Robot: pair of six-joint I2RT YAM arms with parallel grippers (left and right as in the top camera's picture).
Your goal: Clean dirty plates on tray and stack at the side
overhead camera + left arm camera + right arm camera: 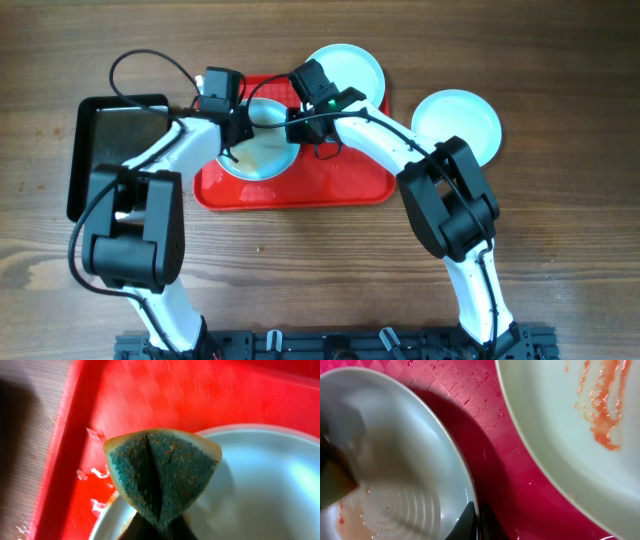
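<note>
Left claw (155, 527): jaws closed tight on a folded sponge (162, 472), green scouring face toward us, yellow edge along the top. We note the sponge hangs over the rim of the near plate (260, 485), at the plate's left side; whether it touches the plate we cannot tell. Right claw (476, 520): fingers pinched together on that same plate's rim, one above the edge and one below, the plate casting a dark shadow on the tray (485, 435). Wet rings and a faint orange-brown smear show in its bowl. Water droplets (97, 472) lie on the red tray beside it. From overhead we see both claws meeting over this plate at the tray's left half. The streaked plate (560, 420), with orange-brown sauce marks, sits at the tray's far right corner, partly past the rim. The third plate (458, 120) lies on the wooden table (560, 250) right of the tray, partly under the right arm. A black tray (100, 150) sits just left of the red one.
</note>
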